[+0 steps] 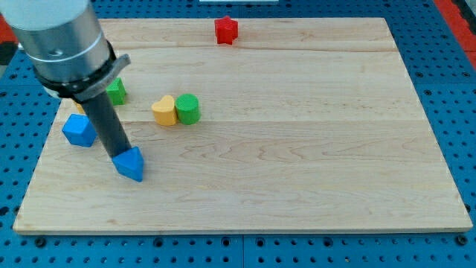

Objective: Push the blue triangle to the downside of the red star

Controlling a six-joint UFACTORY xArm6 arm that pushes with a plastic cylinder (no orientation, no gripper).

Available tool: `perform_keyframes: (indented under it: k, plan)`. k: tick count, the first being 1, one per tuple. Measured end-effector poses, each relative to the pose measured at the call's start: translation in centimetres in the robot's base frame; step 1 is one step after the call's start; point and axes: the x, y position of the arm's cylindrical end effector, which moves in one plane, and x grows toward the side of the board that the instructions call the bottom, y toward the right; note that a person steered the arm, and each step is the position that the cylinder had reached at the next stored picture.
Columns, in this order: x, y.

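Observation:
The blue triangle (130, 164) lies on the wooden board (297, 149) at the lower left. The red star (226, 30) sits near the board's top edge, far up and to the right of it. My tip (121, 155) is at the triangle's upper-left edge, touching or nearly touching it. The dark rod rises up and to the left to the grey arm body at the view's top left.
A blue block (78, 130) lies left of the rod. A green block (115, 91) sits partly behind the arm. A yellow heart (164, 110) touches a green round block (188, 109) near the left middle. Blue pegboard (454, 89) surrounds the board.

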Motion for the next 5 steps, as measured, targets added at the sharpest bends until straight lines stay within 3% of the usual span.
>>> perform_keyframes:
  k: [2,5]
  plan:
    - [4.6,-1.4]
    - [2.3,11.9]
